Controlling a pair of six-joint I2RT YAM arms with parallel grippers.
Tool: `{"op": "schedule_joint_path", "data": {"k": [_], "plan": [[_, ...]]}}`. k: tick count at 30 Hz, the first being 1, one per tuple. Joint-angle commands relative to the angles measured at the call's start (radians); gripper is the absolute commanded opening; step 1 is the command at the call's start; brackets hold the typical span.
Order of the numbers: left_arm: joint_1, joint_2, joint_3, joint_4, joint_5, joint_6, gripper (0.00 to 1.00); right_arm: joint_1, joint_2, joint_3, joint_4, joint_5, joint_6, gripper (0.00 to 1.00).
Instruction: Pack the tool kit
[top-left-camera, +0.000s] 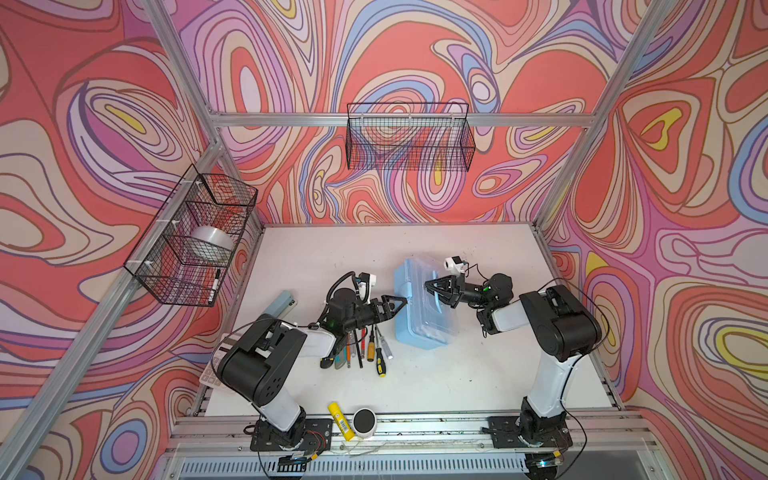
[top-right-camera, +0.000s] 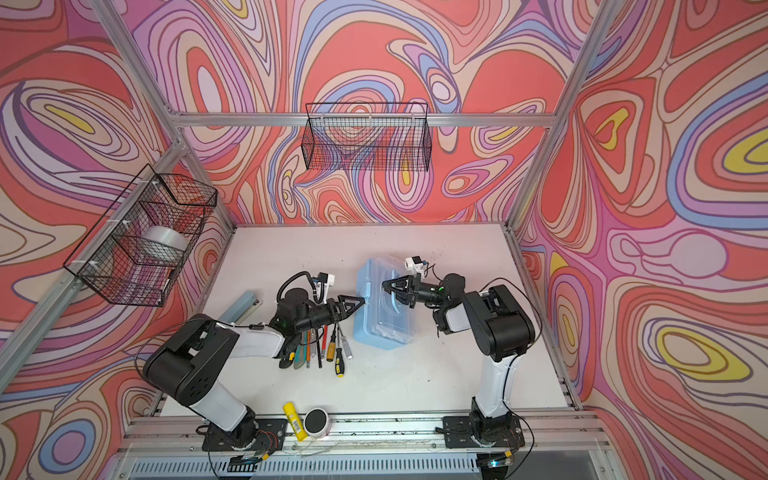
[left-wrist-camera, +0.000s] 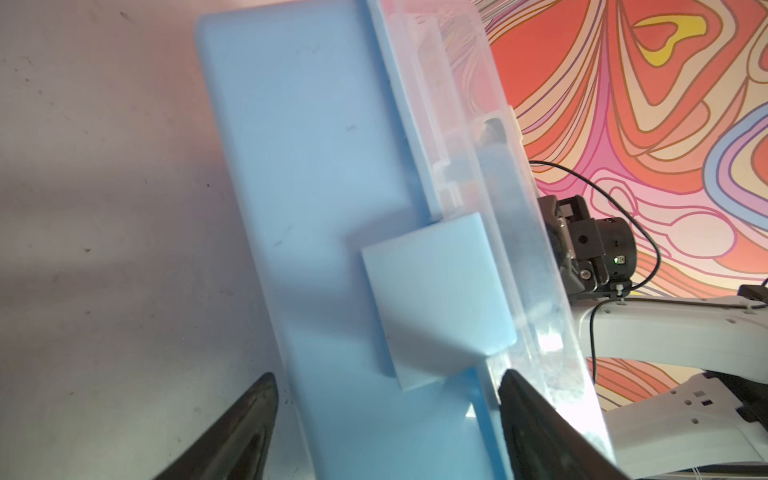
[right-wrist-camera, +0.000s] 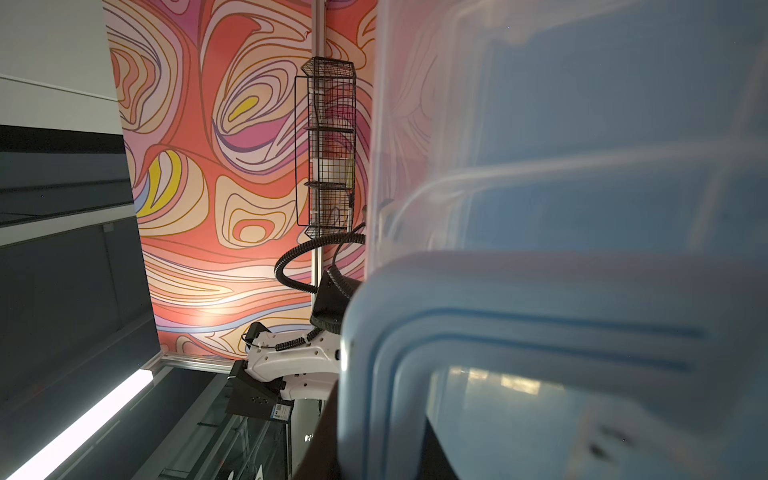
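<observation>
The tool kit's light-blue case (top-left-camera: 415, 332) (top-right-camera: 374, 330) lies mid-table with its clear lid (right-wrist-camera: 582, 124) down. My right gripper (top-left-camera: 432, 291) (top-right-camera: 388, 289) (right-wrist-camera: 374, 449) is shut on the blue handle (right-wrist-camera: 498, 332) on top of the lid. My left gripper (top-left-camera: 400, 305) (top-right-camera: 359, 302) (left-wrist-camera: 386, 419) is open at the case's left side. Its fingers straddle that wall just below the side latch (left-wrist-camera: 436, 299), and a gap shows beside one finger. Loose screwdrivers and other tools (top-left-camera: 368, 347) (top-right-camera: 330, 347) lie fanned out on the table, partly under the left arm.
A grey-blue stapler (top-left-camera: 278, 305) and a white calculator (top-left-camera: 214, 370) sit at the table's left, the calculator half hidden by the left arm. A yellow stick (top-left-camera: 340, 420) and a round black-topped tin (top-left-camera: 364, 422) rest on the front rail. Wire baskets (top-left-camera: 409, 141) (top-left-camera: 195, 237) hang on the walls.
</observation>
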Motion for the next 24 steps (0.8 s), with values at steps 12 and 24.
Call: {"op": "schedule_joint_path", "data": {"k": [12,24], "plan": [[0.019,-0.199,0.055,-0.352,-0.086,0.187,0.82,0.008,-0.095,-0.007,-0.528,-0.032,-0.435,0.00],[0.018,0.019,0.175,-0.143,0.065,0.102,0.81,0.007,0.013,-0.017,-0.319,-0.052,-0.323,0.00]]}}
